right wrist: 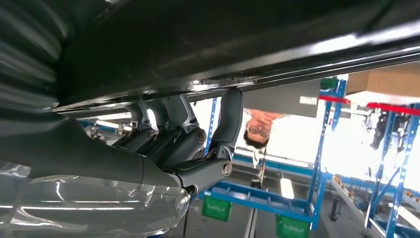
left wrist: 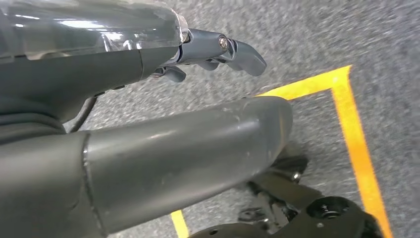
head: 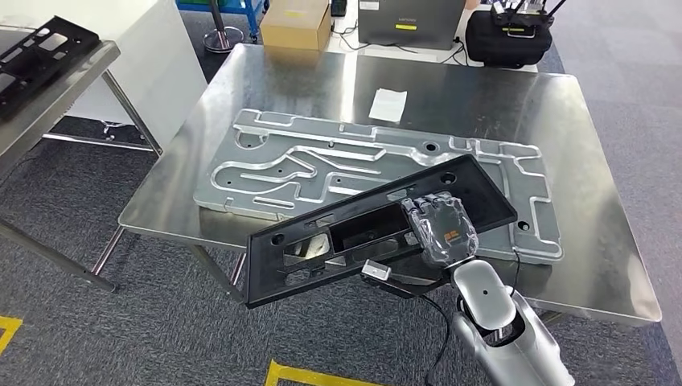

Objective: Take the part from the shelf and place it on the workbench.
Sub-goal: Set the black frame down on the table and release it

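The right hand [head: 441,229] grips the black part [head: 378,229] near one end, above the table [head: 595,265] edge. The long free end may tip and slip out. The left hand [left wrist: 218,52] hangs with fingers apart, holding nothing

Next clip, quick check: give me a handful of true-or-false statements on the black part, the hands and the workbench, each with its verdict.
1. The right hand holds the black part. True.
2. The black part lies flat and released on the workbench. False: it is still gripped, tilted, one end overhanging the near edge.
3. A silver metal plate lies on the workbench. True.
4. The left hand holds a cardboard box. False: it holds nothing and hangs over carpet.
5. A white slip of paper lies beyond the plate. True.
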`<state>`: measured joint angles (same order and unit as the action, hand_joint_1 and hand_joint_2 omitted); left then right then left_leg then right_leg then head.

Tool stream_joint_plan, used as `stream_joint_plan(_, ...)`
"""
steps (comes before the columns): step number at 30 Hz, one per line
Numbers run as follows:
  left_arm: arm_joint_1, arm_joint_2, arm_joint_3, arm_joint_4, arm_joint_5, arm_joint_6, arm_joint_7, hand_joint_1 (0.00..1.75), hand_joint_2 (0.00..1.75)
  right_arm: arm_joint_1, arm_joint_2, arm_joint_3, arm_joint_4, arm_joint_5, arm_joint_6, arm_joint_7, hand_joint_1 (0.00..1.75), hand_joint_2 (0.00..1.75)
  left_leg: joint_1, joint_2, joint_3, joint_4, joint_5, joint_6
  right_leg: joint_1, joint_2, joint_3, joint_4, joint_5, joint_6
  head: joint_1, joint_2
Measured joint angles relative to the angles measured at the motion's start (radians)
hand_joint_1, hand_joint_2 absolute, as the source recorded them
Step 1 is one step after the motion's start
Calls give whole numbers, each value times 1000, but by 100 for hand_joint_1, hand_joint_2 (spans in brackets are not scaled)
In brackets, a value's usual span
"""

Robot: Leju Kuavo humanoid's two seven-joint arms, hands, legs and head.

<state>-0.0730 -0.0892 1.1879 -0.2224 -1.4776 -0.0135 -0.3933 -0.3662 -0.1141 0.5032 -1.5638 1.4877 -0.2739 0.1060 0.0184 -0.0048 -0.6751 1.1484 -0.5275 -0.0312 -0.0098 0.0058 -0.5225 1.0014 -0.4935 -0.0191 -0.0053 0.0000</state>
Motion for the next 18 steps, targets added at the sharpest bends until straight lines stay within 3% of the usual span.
stream_joint_plan(2, 2, 0, 0, 0, 0, 1, 2, 0, 0, 2, 0, -1, 2, 4, -22, 8, 175, 175, -3, 4, 14, -95, 104, 10, 1, 2, 24, 3, -26, 12, -1, 0)
stream_joint_plan(3, 3, 1, 0, 0, 1, 2, 2, 0, 0, 4, 0, -4, 2, 7, -34, 12, 175, 175, -5, 5, 17, -115, 131, 19, 2, 2, 31, 3, -34, 20, -1, 0)
stream_joint_plan(5, 1, 1, 0, 1, 2, 4, 2, 0, 0, 6, 0, -14, -3, 14, -53, 17, 175, 175, -7, 5, 27, -120, 130, 37, 3, 2, 36, 9, -38, 34, -2, 0)
stream_joint_plan(7, 0, 1, 0, 1, 5, 6, 2, 0, 0, 9, -2, -28, -10, 19, -65, 21, 175, 175, -5, 3, 44, -129, 124, 51, 0, 0, 12, 61, -30, 44, 0, 0)
stream_joint_plan(9, -1, 1, 0, 1, 9, 7, 1, 0, 0, 14, -4, -45, -15, 21, -78, 26, 175, 175, -5, 2, 64, -136, 111, 61, -2, -1, -63, 175, -47, 50, 3, 0)
stream_joint_plan(11, -1, 1, 0, 1, 11, 7, 1, 0, 0, 24, -7, -60, -17, 21, -86, 29, 175, 175, -7, 0, 85, -138, 92, 66, -2, -1, -148, 274, -102, 55, 4, 0)
stream_joint_plan(12, -1, 1, 0, 1, 11, 7, 1, 0, 0, 31, -9, -66, -18, 21, -87, 29, 175, 175, -9, -2, 98, -138, 81, 67, -2, -1, -175, 289, -123, 55, 4, 0)
stream_joint_plan(13, 0, 1, 0, 1, 12, 7, 1, 0, 0, 38, -11, -70, -18, 20, -89, 29, 175, 175, -11, -4, 113, -138, 70, 68, -2, -1, -188, 277, -125, 53, 4, 0)
stream_joint_plan(14, 1, 1, 0, 1, 12, 7, 1, 0, 0, 43, -12, -75, -18, 19, -91, 29, 175, 175, -13, -6, 130, -138, 58, 68, 0, -1, -188, 237, -100, 47, 4, 0)
stream_joint_plan(16, 2, -2, 0, 2, 12, 7, 1, 0, 0, 51, -13, -88, -17, 13, -96, 28, 175, 175, -18, -7, 159, -137, 33, 65, 10, -1, -171, 114, 18, 24, 3, 0)
stream_joint_plan(18, 1, -4, 0, 5, 12, 7, 1, 0, 0, 57, -14, -99, -15, 6, -103, 26, 175, 175, -20, -9, 174, -140, 14, 56, 21, -1, -158, 31, 106, 4, 1, 0)
